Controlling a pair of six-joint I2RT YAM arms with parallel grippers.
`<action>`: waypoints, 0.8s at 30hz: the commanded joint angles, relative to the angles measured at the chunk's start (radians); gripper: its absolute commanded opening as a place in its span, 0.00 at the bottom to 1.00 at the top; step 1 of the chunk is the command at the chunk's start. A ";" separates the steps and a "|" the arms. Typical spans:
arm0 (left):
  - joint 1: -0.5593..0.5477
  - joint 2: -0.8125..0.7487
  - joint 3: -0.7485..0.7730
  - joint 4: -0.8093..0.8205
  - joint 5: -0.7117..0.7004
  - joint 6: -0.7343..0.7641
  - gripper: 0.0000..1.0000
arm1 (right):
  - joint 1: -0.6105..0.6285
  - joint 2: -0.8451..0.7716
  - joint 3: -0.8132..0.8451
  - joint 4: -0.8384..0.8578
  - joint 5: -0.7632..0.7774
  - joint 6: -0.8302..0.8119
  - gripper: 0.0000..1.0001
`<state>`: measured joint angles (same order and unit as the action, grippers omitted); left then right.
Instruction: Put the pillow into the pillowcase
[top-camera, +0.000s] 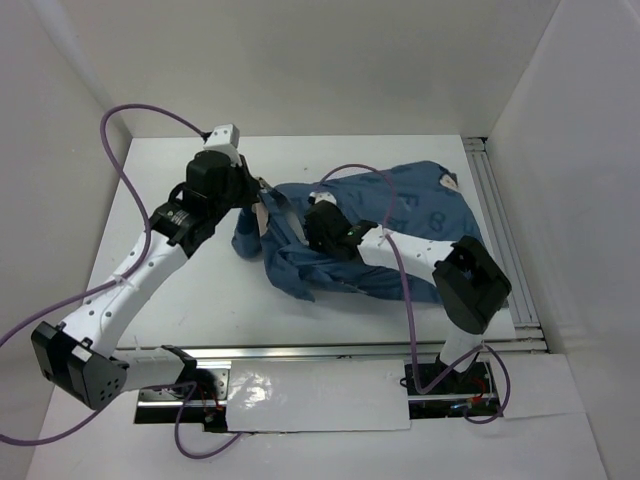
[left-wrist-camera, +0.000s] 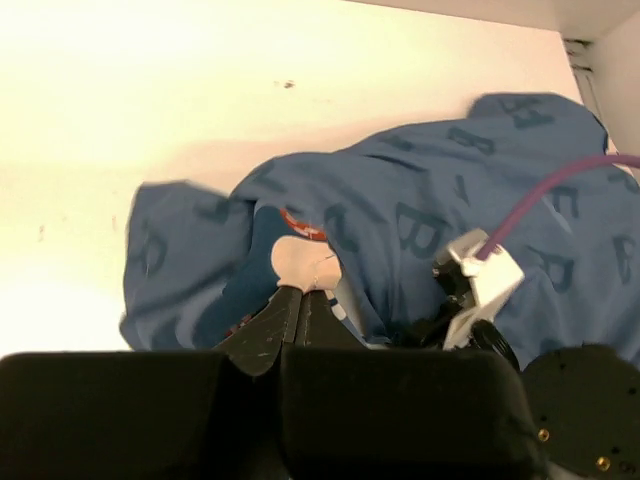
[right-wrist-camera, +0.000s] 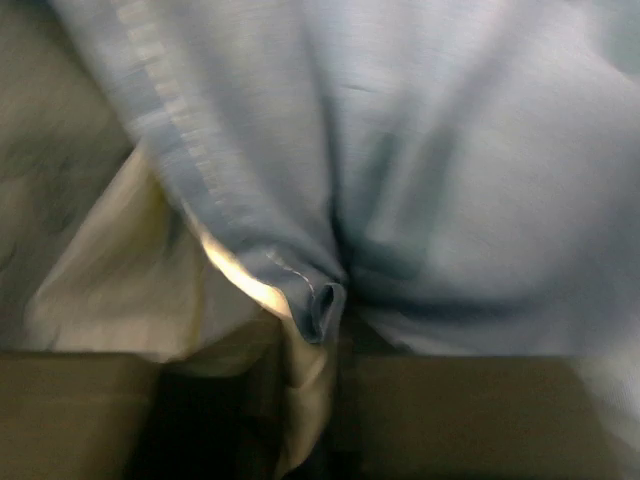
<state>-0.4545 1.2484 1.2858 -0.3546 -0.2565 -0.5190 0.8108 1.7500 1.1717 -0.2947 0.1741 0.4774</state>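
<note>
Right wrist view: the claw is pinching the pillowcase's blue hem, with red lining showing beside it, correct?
Not quite. The right claw does pinch the blue hem of the pillowcase, but the lining beside it is pale yellow, not red; the right wrist view shows it.

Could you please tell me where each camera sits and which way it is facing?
Top external: above and behind, looking down at the table; left arm and right arm show, left gripper and right gripper on the pillowcase.
Left wrist: on the left arm, looking past its shut fingers across the pillowcase toward the right arm.
Right wrist: pressed against blue hem and pale fabric; its dark fingers blur along the bottom.
Shared: top and left wrist both show the pillowcase and right arm.
</note>
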 joint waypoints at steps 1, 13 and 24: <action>0.040 -0.072 -0.015 0.223 0.043 0.091 0.00 | 0.008 -0.021 -0.034 -0.042 -0.145 -0.077 0.31; 0.040 -0.247 -0.445 0.042 0.159 -0.125 0.00 | -0.010 -0.073 0.213 0.000 -0.230 -0.224 0.81; 0.040 -0.221 -0.436 0.104 0.178 -0.127 0.00 | -0.028 -0.014 0.255 -0.115 -0.142 -0.246 0.77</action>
<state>-0.4202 1.0138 0.8204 -0.3180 -0.0803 -0.6353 0.7879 1.7096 1.3876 -0.3500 0.0048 0.2504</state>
